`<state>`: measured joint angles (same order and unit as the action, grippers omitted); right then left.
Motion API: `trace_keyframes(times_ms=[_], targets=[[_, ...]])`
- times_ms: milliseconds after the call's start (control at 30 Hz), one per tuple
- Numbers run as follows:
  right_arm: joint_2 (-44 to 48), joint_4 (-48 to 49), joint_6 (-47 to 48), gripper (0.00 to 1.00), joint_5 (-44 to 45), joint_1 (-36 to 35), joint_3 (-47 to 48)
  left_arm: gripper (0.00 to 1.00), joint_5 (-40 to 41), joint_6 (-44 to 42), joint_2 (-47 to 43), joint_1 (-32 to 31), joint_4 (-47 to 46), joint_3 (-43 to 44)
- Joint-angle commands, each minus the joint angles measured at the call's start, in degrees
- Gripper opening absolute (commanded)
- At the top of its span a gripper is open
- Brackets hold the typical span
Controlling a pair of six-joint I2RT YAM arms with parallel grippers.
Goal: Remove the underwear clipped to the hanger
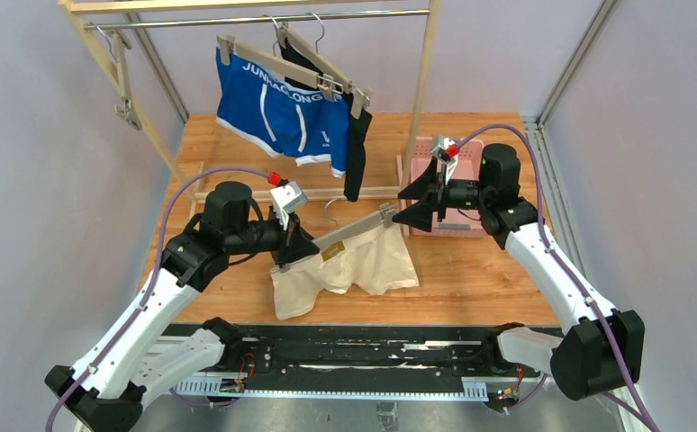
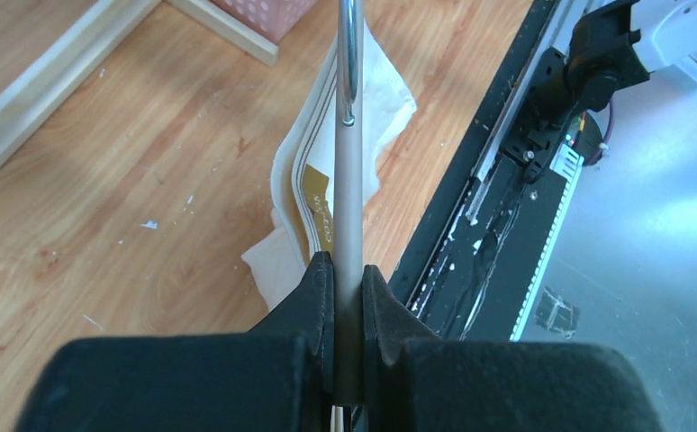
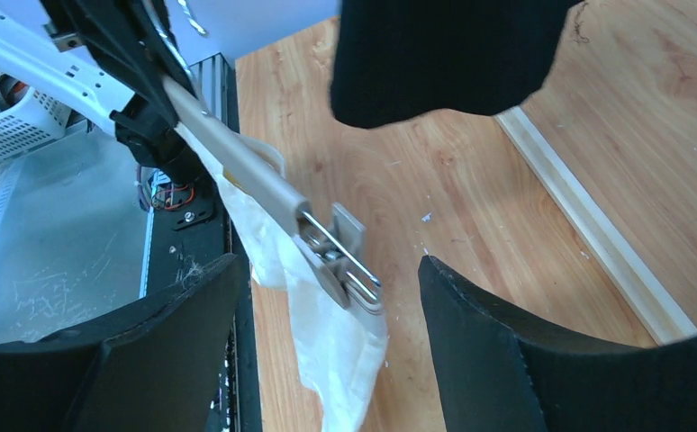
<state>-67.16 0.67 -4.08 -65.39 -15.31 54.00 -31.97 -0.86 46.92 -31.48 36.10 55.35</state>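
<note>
The cream-white underwear (image 1: 363, 265) hangs from a grey clip hanger (image 1: 354, 229) held low over the wooden table. My left gripper (image 1: 293, 247) is shut on the hanger's bar (image 2: 348, 225), with the cream fabric (image 2: 376, 99) beyond it. My right gripper (image 1: 412, 207) is open, its jaws on either side of the hanger's end clip (image 3: 340, 256), which still pinches the cream fabric (image 3: 327, 342). The blue underwear (image 1: 277, 112) and the black underwear (image 1: 357, 148) hang clipped to hangers on the rail. The black fabric also shows at the top of the right wrist view (image 3: 444, 54).
A wooden rack frame (image 1: 426, 63) with a metal rail (image 1: 264, 18) stands at the back, an empty hanger (image 1: 124, 85) at its left. A pink basket (image 1: 457, 193) sits behind my right gripper. A black rail plate (image 1: 345, 351) runs along the near edge.
</note>
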Motion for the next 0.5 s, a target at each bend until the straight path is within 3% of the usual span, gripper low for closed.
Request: trace_keyframes(times_ms=[0,200,467], targets=[[1.61,2.37,0.89,0.74,-4.35,0.36,2.04,0.0,-3.32,-1.13,0.37,-0.42,-2.84,1.42],[0.08,9.47,-4.53,0.73,-6.97,-0.22,1.53,0.0,-4.94,-0.18,-1.72,-0.41,-4.19,1.34],[-2.31,10.09,-4.63,0.7,-6.25,-3.57,2.63,0.0,-5.38,0.91,-1.83,-0.44,-5.63,0.21]])
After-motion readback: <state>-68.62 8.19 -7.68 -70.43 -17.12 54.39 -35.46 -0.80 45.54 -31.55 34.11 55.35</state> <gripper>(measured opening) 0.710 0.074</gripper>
